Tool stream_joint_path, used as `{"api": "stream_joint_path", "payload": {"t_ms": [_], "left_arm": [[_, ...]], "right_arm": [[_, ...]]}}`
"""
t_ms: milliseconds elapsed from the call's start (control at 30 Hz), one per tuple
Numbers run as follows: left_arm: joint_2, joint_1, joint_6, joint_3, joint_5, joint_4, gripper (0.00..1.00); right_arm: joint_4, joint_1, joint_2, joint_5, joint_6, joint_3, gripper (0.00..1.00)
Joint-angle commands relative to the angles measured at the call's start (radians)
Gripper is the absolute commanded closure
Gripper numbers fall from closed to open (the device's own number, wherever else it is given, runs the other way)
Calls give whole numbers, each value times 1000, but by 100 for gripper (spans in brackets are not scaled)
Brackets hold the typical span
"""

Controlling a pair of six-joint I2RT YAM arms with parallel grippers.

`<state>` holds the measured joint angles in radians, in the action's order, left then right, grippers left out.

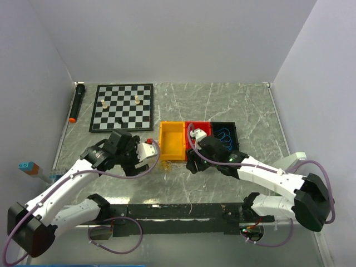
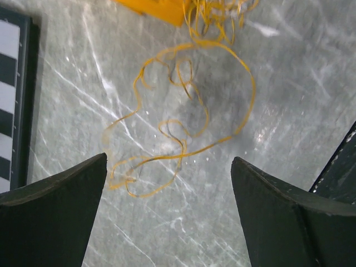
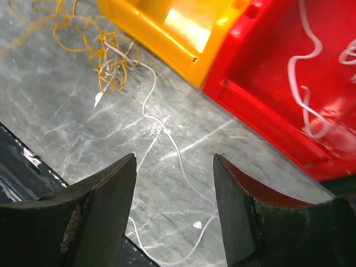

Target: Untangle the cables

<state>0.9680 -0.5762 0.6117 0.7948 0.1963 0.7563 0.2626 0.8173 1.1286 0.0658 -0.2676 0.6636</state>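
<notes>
The left hand (image 2: 168, 161) is hovering, spread wide and gripping nothing, over the yellow cable (image 2: 211, 43), which is lying in loose loops on the surface (image 2: 289, 83) beside the yellow bin (image 2: 161, 10). The right hand (image 3: 173, 158) is likewise gaping over the white cable (image 3: 167, 132).

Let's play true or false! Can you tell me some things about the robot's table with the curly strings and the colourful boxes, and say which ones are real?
1. The yellow cable lies on the table. True.
2. The left gripper is squeezing the yellow cable. False: the left gripper is open above it and holds nothing.
3. A white cable lies inside the red bin. True.
4. The black bin is empty. False: a blue cable lies in the black bin.
5. The chessboard has no pieces on it. False: a few chess pieces stand on the chessboard.
</notes>
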Motion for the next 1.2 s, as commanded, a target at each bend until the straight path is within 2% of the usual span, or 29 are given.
{"api": "stream_joint_path", "payload": {"t_ms": [0, 167, 300, 467, 533, 633, 733, 767, 900, 1000, 1167], "left_arm": [[-87, 3, 16, -80, -59, -29, 3], [-164, 3, -67, -120, -97, -17, 3], [-98, 4, -154, -57, -57, 23, 3], [-13, 3, -214, 0, 9, -29, 3], [23, 3, -224, 15, 40, -54, 3], [80, 3, -219, 27, 121, -78, 3], [101, -1, -242, 9, 103, -170, 3], [113, -1, -227, 9, 107, -179, 3], [140, -2, -182, 6, 121, -216, 3], [133, -13, -106, -14, 185, -259, 3], [190, -134, 14, -34, 193, -304, 3]], "right_arm": [[-158, 14, 29, 69, 44, -15, 35], [-189, 20, 82, 86, 54, -18, 37], [-195, 34, 128, 104, 65, -2, 44], [-175, 68, 148, 108, 88, 2, 52], [-163, 77, 149, 95, 91, 5, 59], [-166, 94, 120, 68, 90, 2, 79], [-184, 135, 42, 33, 102, -24, 98], [-187, 152, 5, 16, 106, -41, 100], [-181, 216, -139, -29, 114, -113, 100], [-149, 255, -216, -63, 93, -143, 100], [-86, 302, -219, -144, 30, -136, 100]]}}
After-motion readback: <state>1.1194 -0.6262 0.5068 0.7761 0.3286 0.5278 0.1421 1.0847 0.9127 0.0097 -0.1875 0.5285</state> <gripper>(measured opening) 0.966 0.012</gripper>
